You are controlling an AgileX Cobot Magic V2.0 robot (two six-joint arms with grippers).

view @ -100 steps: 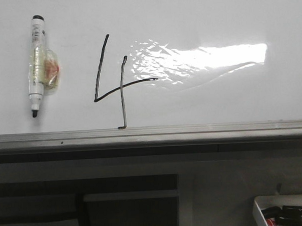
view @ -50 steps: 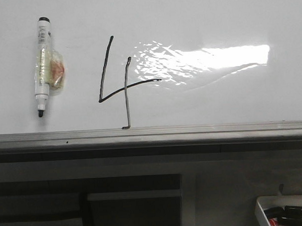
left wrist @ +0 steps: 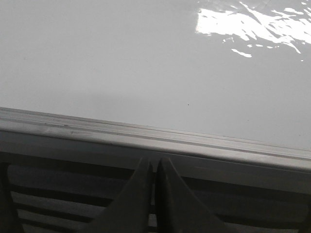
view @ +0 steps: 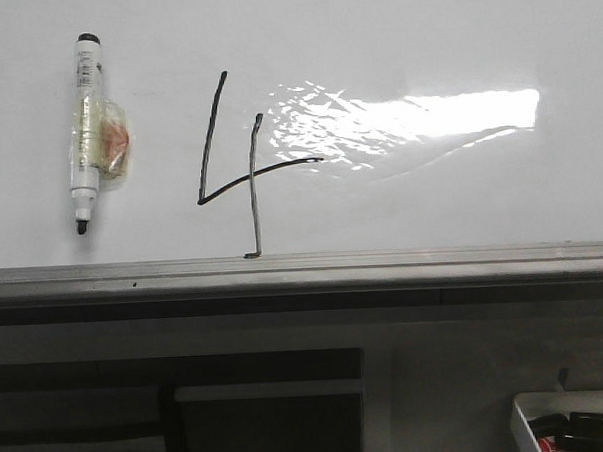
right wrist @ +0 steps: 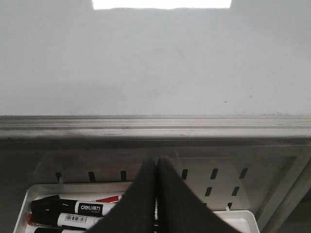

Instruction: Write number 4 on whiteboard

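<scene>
Now, operator, your readings for this moment:
Whiteboard: fills the upper half of the front frame; glossy, with a rippled glare patch right of centre.
Rail: grey metal strip you see running the full width just under the board, across the middle of the front frame.
Number 4: thin black strokes, centre-left of the front frame; the slanted stroke and crossbar meet at lower left, the long vertical ends touching the rail, and the crossbar tip reaches the glare.
Marker: uncapped, upright on the board at upper left, tip down, with a crumpled clear wrapper around its middle; well apart from the 4.
Marker tray: white, lower right corner, holding black-capped markers.
Left gripper: fingers pressed together, pinching nothing, below the rail.
Right gripper: fingers pressed together, bare, above the tray.
</scene>
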